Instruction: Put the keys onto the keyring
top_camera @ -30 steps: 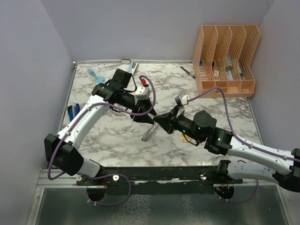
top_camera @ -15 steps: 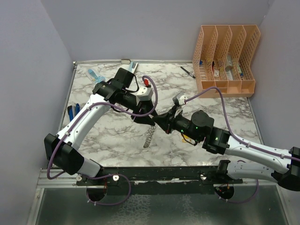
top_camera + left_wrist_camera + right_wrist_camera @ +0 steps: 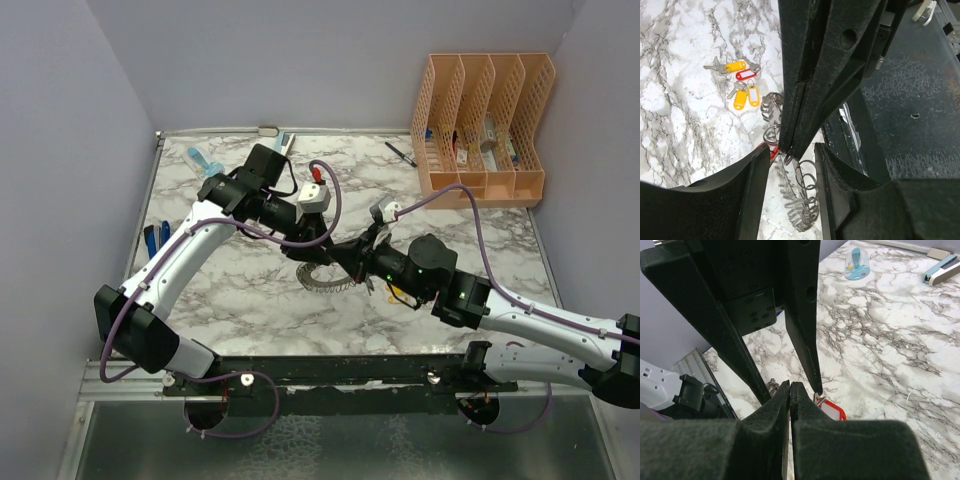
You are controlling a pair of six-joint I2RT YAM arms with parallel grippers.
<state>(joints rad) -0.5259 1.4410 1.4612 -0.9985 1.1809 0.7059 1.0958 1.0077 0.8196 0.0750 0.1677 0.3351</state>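
The grey coiled keyring [image 3: 322, 279] hangs high above the marble table, between the two grippers. My left gripper [image 3: 322, 256] is open and empty, with its fingers [image 3: 747, 195] straddling the keyring [image 3: 802, 192]. My right gripper [image 3: 350, 263] is shut, and its tips [image 3: 790, 386] meet the ring's rim between the left fingers. A key with a red tag [image 3: 832, 410] is right beside those tips. It also shows in the left wrist view [image 3: 771, 150]. Several loose keys with yellow and red tags [image 3: 742, 85] lie farther off on the marble.
An orange file organiser [image 3: 485, 120] stands at the back right with a black pen [image 3: 400, 153] beside it. A blue-and-clear object [image 3: 204, 160] and a small blue-white item [image 3: 283, 143] lie at the back left. Blue-handled things [image 3: 155, 240] lie at the left edge.
The keyring, which hung tilted and edge-on under the grippers, now hangs turned to show its loop more widely. The left wrist has stayed put; the right gripper has edged in to the left.
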